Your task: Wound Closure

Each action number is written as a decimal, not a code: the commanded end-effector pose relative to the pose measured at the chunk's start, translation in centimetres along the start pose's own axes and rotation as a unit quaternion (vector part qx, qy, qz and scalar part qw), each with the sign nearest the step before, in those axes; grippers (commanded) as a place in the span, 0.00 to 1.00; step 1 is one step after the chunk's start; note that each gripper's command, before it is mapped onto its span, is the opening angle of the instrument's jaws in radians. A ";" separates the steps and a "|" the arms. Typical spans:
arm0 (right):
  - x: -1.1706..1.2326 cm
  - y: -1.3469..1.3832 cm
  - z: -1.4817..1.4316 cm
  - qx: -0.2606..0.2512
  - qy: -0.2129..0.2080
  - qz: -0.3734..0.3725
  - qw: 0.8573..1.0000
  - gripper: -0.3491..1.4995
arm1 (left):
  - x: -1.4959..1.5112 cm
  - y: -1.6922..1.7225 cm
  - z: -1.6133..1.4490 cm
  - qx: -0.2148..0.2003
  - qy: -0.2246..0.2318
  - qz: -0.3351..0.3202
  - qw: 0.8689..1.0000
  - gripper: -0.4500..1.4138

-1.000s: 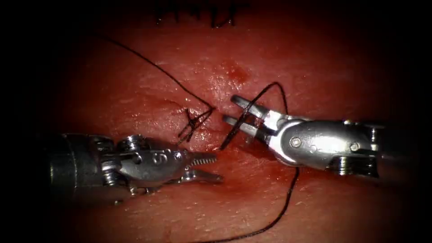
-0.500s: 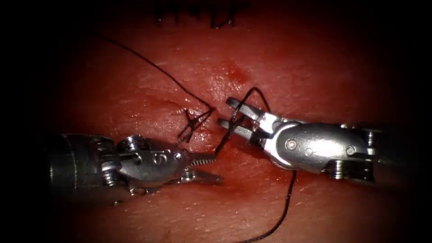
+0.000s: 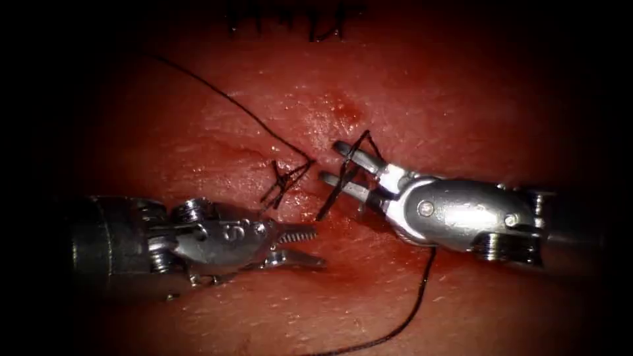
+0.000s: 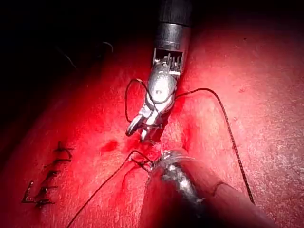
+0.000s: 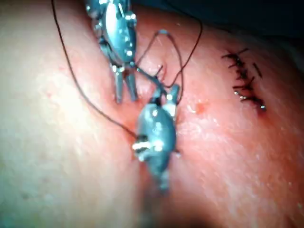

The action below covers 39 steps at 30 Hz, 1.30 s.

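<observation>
My left tool lies low on the left of the tissue, its jaws open and holding nothing. Just above its tip a knot of dark thread sits on the cut. My right tool reaches in from the right with open jaws beside the knot. A loop of thread is wound across both jaws. One strand runs from the knot to the upper left; another drops from under the right tool. In the left wrist view the right tool has thread looped around it.
A row of finished dark stitches lies at the far edge of the tissue, seen too in the right wrist view as stitches. Red fluid wets the tissue around the knot. The left tool faces the right tool closely.
My right tool has moved left and slightly up toward the knot. The loop of thread over its jaws has shrunk and drawn closer. The left tool has stayed still.
</observation>
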 end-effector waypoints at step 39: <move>-0.42 -0.38 -0.10 0.067 -0.063 0.048 0.995 0.00 | 0.01 0.03 0.06 -0.001 -0.002 0.000 1.000 0.31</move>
